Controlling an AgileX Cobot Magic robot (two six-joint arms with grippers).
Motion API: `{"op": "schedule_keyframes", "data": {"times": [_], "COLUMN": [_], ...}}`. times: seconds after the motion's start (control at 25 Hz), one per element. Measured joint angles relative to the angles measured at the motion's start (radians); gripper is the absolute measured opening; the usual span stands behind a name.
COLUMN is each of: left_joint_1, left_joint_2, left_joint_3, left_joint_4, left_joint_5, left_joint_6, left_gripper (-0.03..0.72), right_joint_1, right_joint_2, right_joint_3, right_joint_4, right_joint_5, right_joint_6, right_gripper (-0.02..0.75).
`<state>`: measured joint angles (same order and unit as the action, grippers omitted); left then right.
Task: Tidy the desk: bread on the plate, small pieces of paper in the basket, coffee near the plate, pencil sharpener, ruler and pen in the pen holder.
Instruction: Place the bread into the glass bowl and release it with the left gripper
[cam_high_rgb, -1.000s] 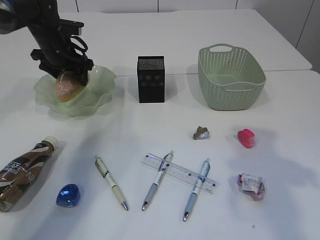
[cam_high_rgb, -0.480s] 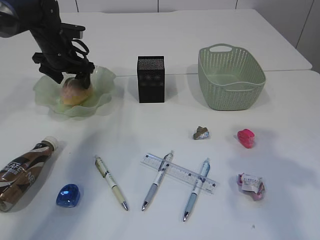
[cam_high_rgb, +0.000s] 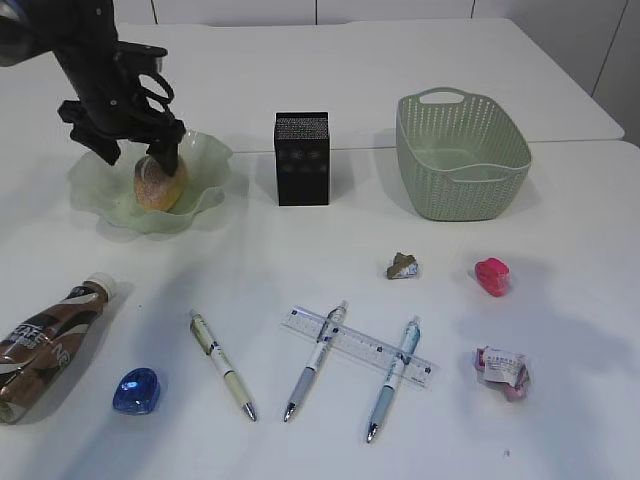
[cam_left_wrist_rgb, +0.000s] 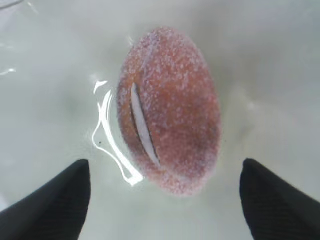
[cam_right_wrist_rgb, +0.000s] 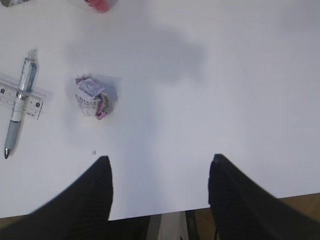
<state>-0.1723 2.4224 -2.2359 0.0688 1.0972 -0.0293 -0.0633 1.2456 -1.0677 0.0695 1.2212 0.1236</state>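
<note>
Exterior: the bread (cam_high_rgb: 158, 183) lies in the green plate (cam_high_rgb: 205, 160), beneath the left gripper (cam_high_rgb: 135, 150), whose fingers are spread.

Left wrist: the bread (cam_left_wrist_rgb: 170, 107) runs lengthwise up the frame, tilted slightly left at the top, between the parted fingers (cam_left_wrist_rgb: 47, 207), untouched.

Right wrist: the right gripper (cam_right_wrist_rgb: 160, 192) is spread, empty, above bare table (cam_right_wrist_rgb: 225, 75).

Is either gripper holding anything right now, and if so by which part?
Nothing. The left gripper stands open over the bread on the plate; the right gripper is empty.
</note>
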Motion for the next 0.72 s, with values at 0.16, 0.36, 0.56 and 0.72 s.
{"op": "schedule_keyframes", "data": {"times": [0.16,0.36,0.56,0.72], "left_joint_1": [0.000,0.000,0.000,0.000], "left_joint_2": [-0.043,-0.104,-0.184,-0.275], "left_joint_3": [0.000,0.000,0.000,0.000], "left_joint_4": [0.000,0.000,0.000,-0.002], "left_joint_5": [0.066,0.130,0.140,0.144], "left_joint_6": [0.000,0.000,-0.001,-0.001], "left_gripper": [0.687,0.671,0.594,0.570], "right_joint_1": [0.000,0.000,0.000,0.000], "right_joint_2": [0.000,0.000,0.000,0.000], "right_joint_3": [0.000,0.000,0.000,0.000], "right_joint_4": [0.000,0.000,0.000,0.000], "right_joint_5": [0.000,0.000,0.002,0.003], "right_joint_6": [0.000,0.000,0.000,0.000], "right_gripper": [0.478,0.478,0.478,0.478]}}
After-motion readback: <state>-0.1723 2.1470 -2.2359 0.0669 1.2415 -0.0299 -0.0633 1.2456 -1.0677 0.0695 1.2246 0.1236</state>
